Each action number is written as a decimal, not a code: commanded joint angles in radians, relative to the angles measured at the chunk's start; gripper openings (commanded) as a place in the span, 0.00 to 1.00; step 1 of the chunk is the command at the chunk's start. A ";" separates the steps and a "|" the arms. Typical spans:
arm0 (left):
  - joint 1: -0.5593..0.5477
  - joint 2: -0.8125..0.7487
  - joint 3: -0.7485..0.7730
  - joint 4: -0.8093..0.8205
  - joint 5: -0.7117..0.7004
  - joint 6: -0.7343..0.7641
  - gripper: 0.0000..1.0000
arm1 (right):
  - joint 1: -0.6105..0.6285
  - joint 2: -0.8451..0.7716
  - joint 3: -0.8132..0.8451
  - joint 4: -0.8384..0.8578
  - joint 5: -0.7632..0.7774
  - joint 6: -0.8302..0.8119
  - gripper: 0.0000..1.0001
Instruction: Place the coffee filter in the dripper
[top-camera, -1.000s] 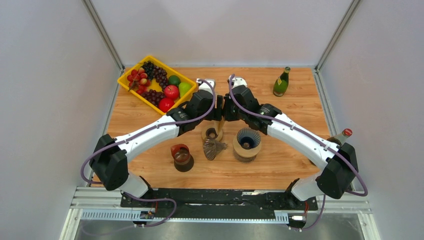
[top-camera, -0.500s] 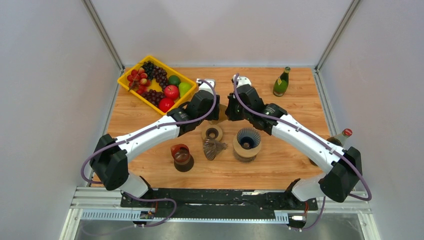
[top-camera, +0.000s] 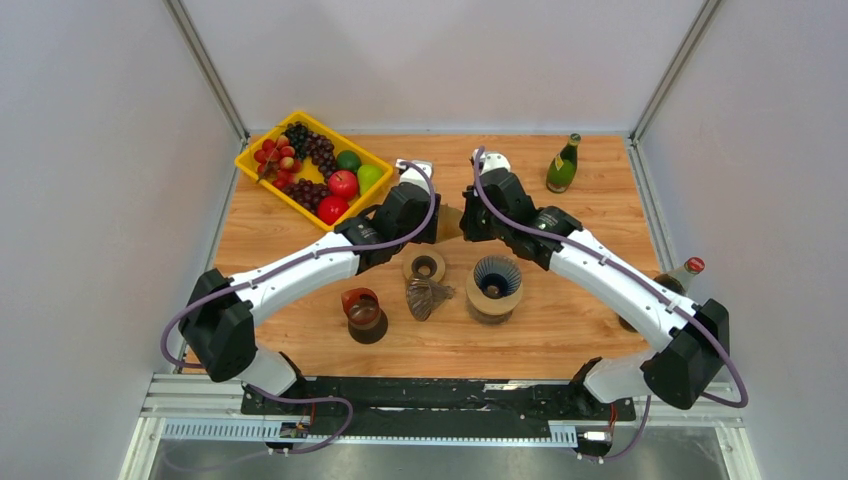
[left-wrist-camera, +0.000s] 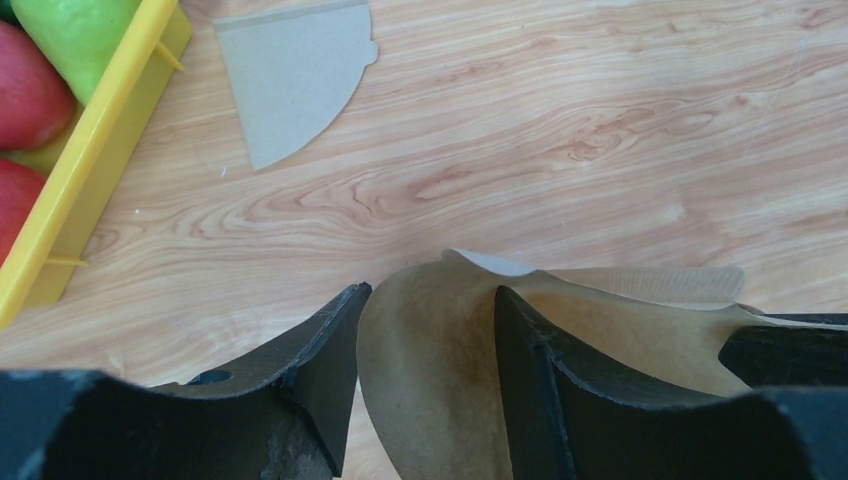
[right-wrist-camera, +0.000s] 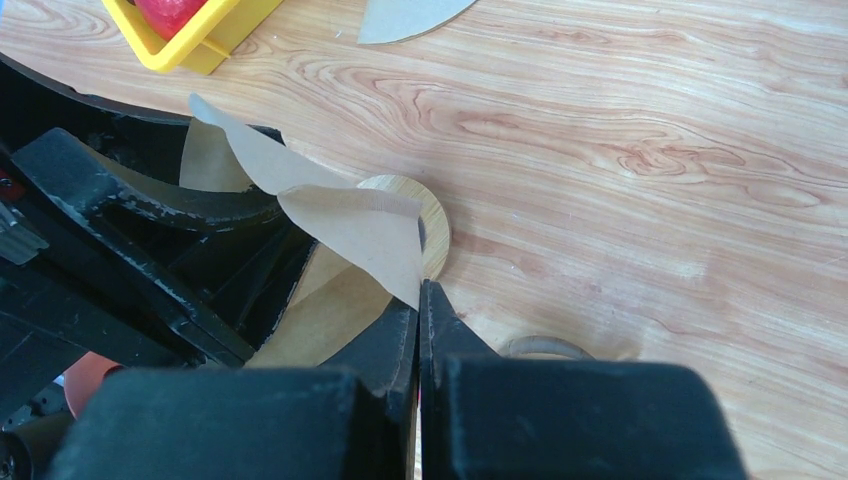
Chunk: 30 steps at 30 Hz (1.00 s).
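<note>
A brown paper coffee filter (top-camera: 449, 222) hangs in the air between my two grippers, over the middle of the table. My right gripper (top-camera: 466, 224) is shut on one edge of it (right-wrist-camera: 360, 235), with its jaws (right-wrist-camera: 421, 288) pinched flat together. My left gripper (top-camera: 432, 222) is open. In the left wrist view its fingers (left-wrist-camera: 330, 340) stand spread around the filter's bulging wall (left-wrist-camera: 430, 340). The dripper (top-camera: 494, 283), a blue ribbed cone on a wooden ring, stands in front of and to the right of the grippers, with nothing in it.
A second flat filter (left-wrist-camera: 295, 75) lies on the wood near the yellow fruit tray (top-camera: 258, 175). A wooden ring (top-camera: 425, 266), a dark ribbed cone and a red-brown cup (top-camera: 362, 310) sit in front. A green bottle (top-camera: 563, 165) stands at the back right and another bottle (top-camera: 685, 270) at the right edge.
The left gripper has hardly moved. The right one has shifted right, and the filter hangs from it.
</note>
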<state>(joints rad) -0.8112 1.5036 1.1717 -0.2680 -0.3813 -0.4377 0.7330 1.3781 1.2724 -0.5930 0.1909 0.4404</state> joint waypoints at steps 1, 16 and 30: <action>0.011 -0.041 0.030 -0.063 0.043 0.046 0.60 | -0.012 -0.072 0.005 -0.005 0.013 -0.024 0.00; 0.011 -0.219 -0.048 0.087 0.605 0.096 0.91 | -0.012 -0.197 0.005 -0.123 -0.048 -0.010 0.00; 0.011 -0.362 -0.155 0.259 0.883 0.091 1.00 | -0.020 -0.352 0.048 -0.449 -0.061 0.031 0.00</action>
<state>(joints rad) -0.8028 1.1736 1.0187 -0.0948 0.4484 -0.3500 0.7227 1.0595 1.2789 -0.9264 0.1417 0.4393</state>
